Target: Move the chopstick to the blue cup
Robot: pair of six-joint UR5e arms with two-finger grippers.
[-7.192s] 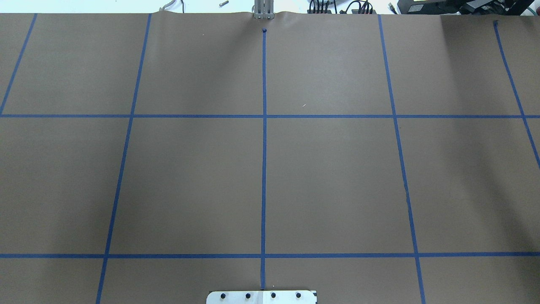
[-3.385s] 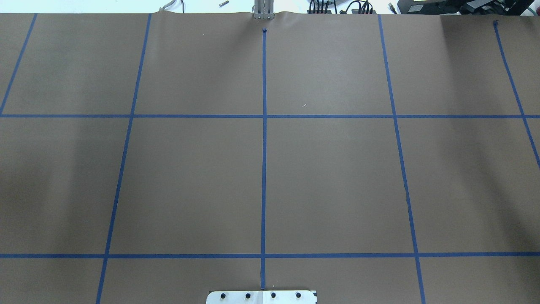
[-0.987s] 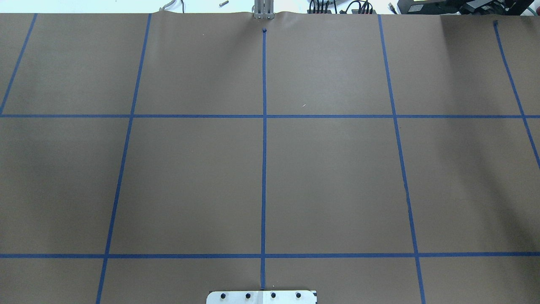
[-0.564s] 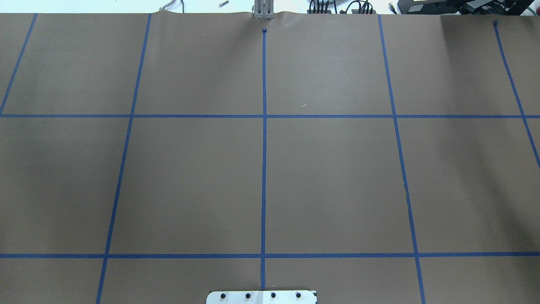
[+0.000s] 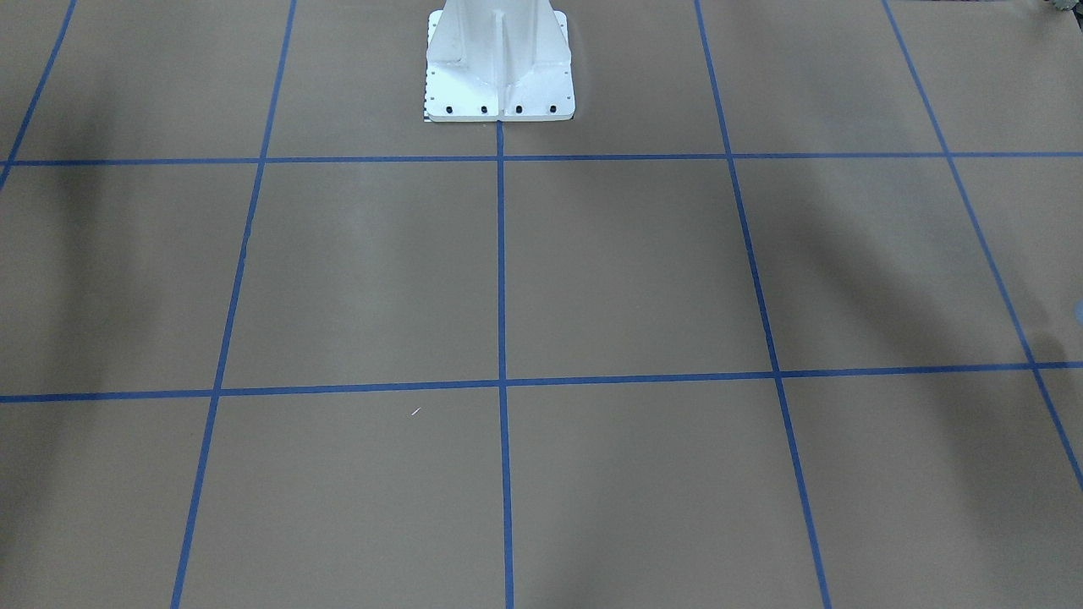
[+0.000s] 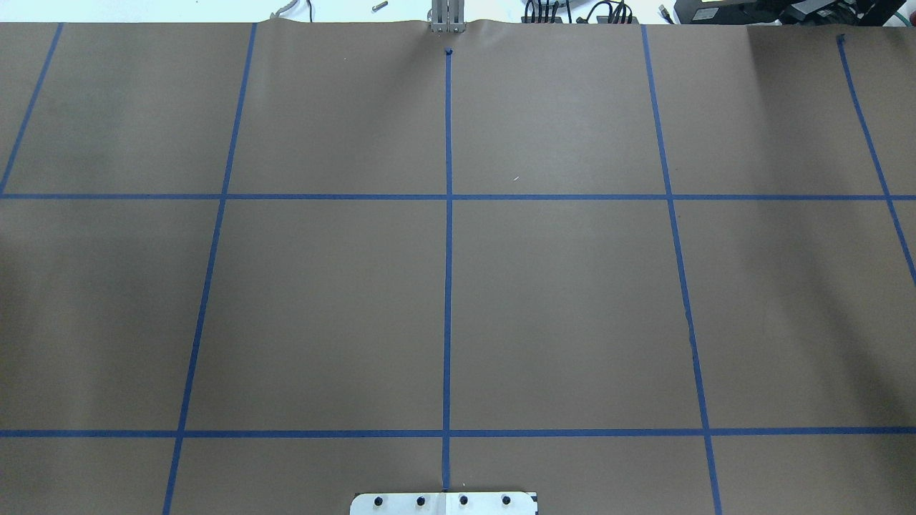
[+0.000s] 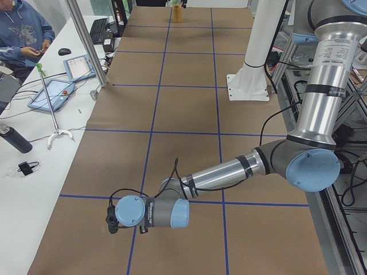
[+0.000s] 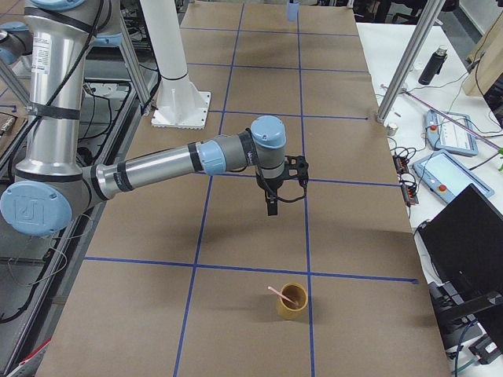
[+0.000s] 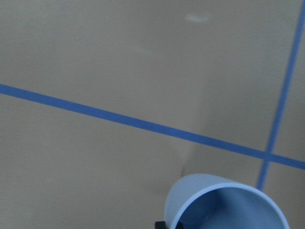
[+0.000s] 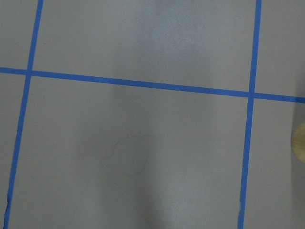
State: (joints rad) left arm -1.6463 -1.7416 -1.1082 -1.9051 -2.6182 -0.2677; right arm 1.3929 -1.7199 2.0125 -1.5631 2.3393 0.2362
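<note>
The salmon-pink chopstick (image 8: 277, 293) leans inside a tan cup (image 8: 291, 302) at the table's right end. That cup also shows far off in the exterior left view (image 7: 177, 12) and at the edge of the right wrist view (image 10: 300, 143). The blue cup (image 9: 224, 202) fills the bottom of the left wrist view, right under the camera, and shows small at the far end (image 8: 292, 9). My left gripper (image 7: 110, 218) is low over the table's left end. My right gripper (image 8: 271, 208) points down, short of the tan cup. The left one is nearly closed, but I cannot tell whether the right one is open.
The white robot base (image 5: 499, 68) stands at the table's middle edge. A metal post (image 8: 405, 63), tablets and a laptop (image 8: 471, 243) line the operators' side. A person (image 7: 23, 28) sits there. Blue tape lines grid the brown table (image 6: 572, 300).
In the overhead view only faint shadows at the left side have shifted. No arm or object enters it.
</note>
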